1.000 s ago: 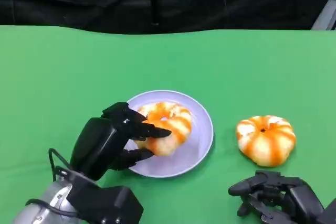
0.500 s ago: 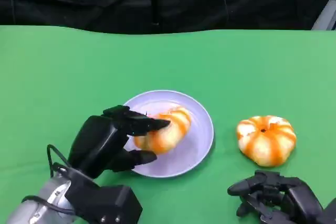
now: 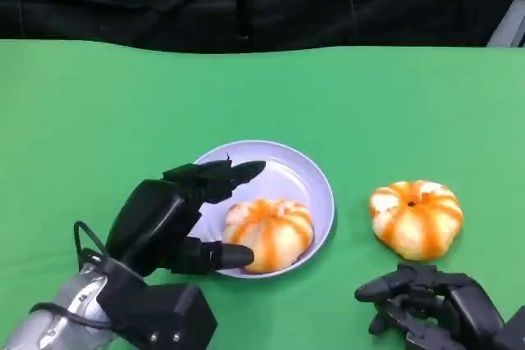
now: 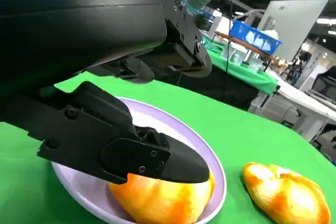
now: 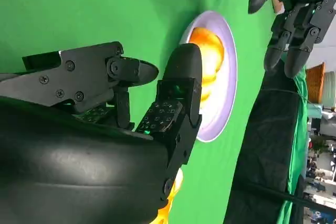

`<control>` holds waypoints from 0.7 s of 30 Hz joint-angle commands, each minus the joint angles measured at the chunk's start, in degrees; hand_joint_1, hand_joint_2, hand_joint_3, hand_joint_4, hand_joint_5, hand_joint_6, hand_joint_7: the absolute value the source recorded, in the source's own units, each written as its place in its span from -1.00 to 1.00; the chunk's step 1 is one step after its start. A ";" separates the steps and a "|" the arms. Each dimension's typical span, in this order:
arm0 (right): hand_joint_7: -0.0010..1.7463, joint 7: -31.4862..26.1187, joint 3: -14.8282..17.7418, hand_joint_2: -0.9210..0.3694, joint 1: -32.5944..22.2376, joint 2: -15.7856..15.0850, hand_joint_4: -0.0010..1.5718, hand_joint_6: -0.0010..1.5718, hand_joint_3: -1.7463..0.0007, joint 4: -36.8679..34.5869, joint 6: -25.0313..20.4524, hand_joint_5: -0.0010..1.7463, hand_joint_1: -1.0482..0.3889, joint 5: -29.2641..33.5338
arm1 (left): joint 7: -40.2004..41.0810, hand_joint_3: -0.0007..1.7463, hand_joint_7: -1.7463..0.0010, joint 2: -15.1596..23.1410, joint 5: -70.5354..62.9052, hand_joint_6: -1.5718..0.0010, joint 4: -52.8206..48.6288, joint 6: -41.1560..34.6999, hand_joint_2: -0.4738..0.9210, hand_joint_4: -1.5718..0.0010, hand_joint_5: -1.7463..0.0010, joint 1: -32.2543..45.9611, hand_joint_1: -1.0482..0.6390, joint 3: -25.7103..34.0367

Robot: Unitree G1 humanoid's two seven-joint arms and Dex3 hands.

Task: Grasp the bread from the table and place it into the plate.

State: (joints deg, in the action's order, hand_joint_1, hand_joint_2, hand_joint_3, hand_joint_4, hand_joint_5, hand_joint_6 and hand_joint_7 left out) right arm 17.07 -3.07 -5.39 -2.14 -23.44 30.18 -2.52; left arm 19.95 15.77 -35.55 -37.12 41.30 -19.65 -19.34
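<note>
No text, label, brand, number or sign could be read in any of the pictures. The background of the left wrist view held a blue bin and pale boards, but any marks on them were too small and blurred to make out.
</note>
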 commanded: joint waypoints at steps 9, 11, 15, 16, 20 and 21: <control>-0.36 -0.21 0.38 -1.00 -0.53 -0.63 -0.03 0.25 0.54 0.22 0.83 0.45 0.43 -0.26 | -2.60 -0.56 1.00 0.80 3.68 0.67 2.77 -0.24 1.00 0.67 1.00 1.84 -0.98 2.36; -0.36 -0.02 0.47 -1.00 -0.33 -0.65 -0.03 0.25 0.54 -0.17 0.61 0.45 0.43 -0.51 | -2.95 -0.56 1.00 -0.13 7.77 0.69 2.63 1.66 1.00 0.65 0.99 2.72 -0.94 4.25; -0.36 -0.15 0.49 -1.00 -0.20 -0.90 -0.03 0.25 0.54 -0.65 0.92 0.44 0.42 -0.07 | -4.54 -0.57 0.99 -0.99 12.72 0.68 3.58 2.77 1.00 0.61 0.98 4.46 -0.89 6.44; -0.36 -0.04 0.49 -1.00 -0.20 -0.88 -0.03 0.25 0.54 -0.69 0.94 0.44 0.42 -0.18 | -5.21 -0.57 0.99 -1.23 14.04 0.67 3.90 2.88 1.00 0.60 0.97 4.92 -0.88 6.94; -0.36 0.00 0.49 -1.00 -0.14 -0.85 -0.02 0.25 0.54 -0.89 1.22 0.44 0.42 -0.16 | -7.89 -0.61 0.98 -2.26 19.12 0.64 4.52 4.17 1.00 0.56 0.97 6.39 -0.84 8.89; -0.36 -0.10 0.48 -1.00 -0.15 -0.90 -0.02 0.25 0.54 -0.90 1.31 0.44 0.41 0.01 | -8.39 -0.62 0.98 -2.42 19.93 0.63 4.66 4.41 1.00 0.55 0.97 6.66 -0.84 9.32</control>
State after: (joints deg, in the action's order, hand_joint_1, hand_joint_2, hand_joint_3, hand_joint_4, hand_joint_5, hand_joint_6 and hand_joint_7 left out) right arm 17.15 -3.01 -5.42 -2.23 -23.97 30.45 -2.39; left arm 13.06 13.36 -18.27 -33.32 44.40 -14.07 -11.64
